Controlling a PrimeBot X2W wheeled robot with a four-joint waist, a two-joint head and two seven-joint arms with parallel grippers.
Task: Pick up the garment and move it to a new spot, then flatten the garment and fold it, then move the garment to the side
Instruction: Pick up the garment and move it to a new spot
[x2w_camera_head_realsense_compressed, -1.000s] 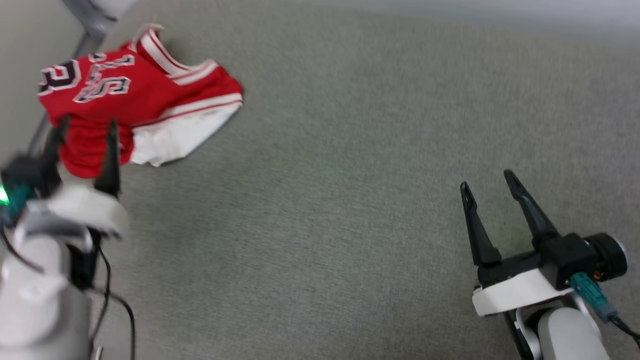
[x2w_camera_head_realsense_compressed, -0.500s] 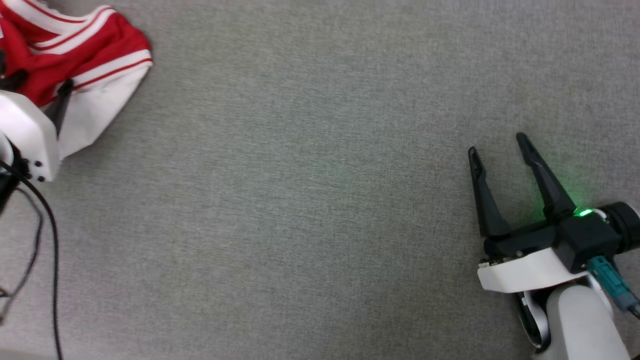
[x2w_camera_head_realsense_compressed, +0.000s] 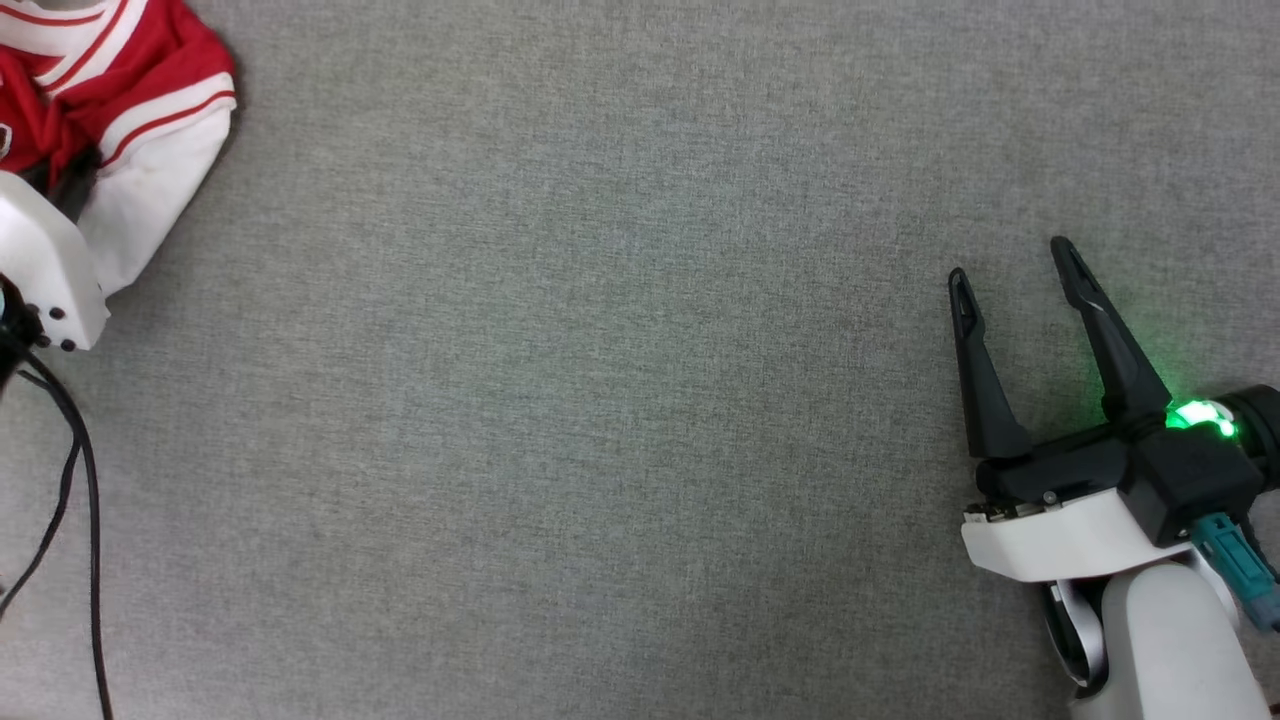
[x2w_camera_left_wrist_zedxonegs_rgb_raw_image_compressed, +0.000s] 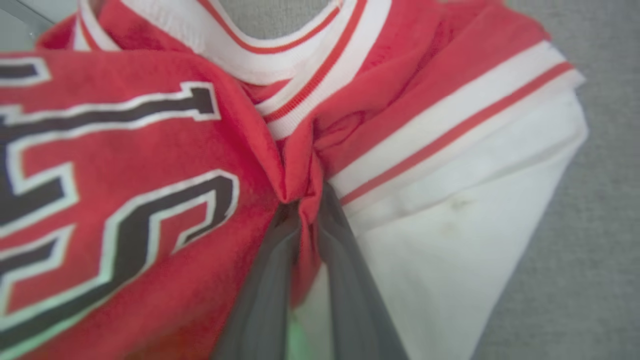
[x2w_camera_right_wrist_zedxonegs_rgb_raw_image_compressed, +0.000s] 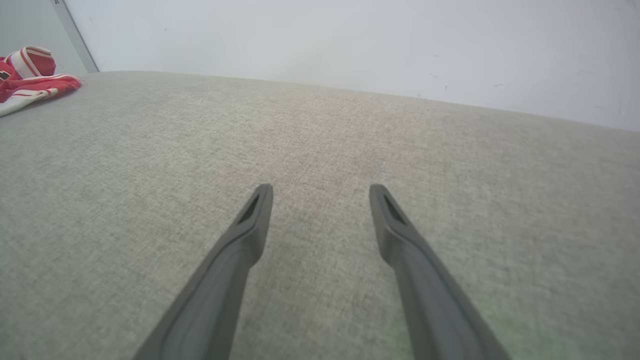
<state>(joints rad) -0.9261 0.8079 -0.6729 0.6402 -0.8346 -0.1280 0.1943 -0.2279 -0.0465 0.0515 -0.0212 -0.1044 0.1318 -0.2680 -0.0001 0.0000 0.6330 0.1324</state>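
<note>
There's the garment (x2w_camera_head_realsense_compressed: 150, 100), bunched at the far left corner of the grey fabric surface (x2w_camera_head_realsense_compressed: 640, 400). The left claw (x2w_camera_left_wrist_zedxonegs_rgb_raw_image_compressed: 300, 212) is clamped on a thin pinch of red cloth just below the striped collar (x2w_camera_left_wrist_zedxonegs_rgb_raw_image_compressed: 300, 80), beside the white sleeve (x2w_camera_left_wrist_zedxonegs_rgb_raw_image_compressed: 450, 235). The danger here, by the look of it, is that so small a fold slips free on the lift, or the shirt trails and twists on the way across. The left wrist view shows that bite up close. The head view shows it just past the white housing (x2w_camera_head_realsense_compressed: 40, 260), and the open ground ahead. The right claw (x2w_camera_head_realsense_compressed: 1012, 262) hovers with fingers apart and empty, well away on the surface's right side.
</note>
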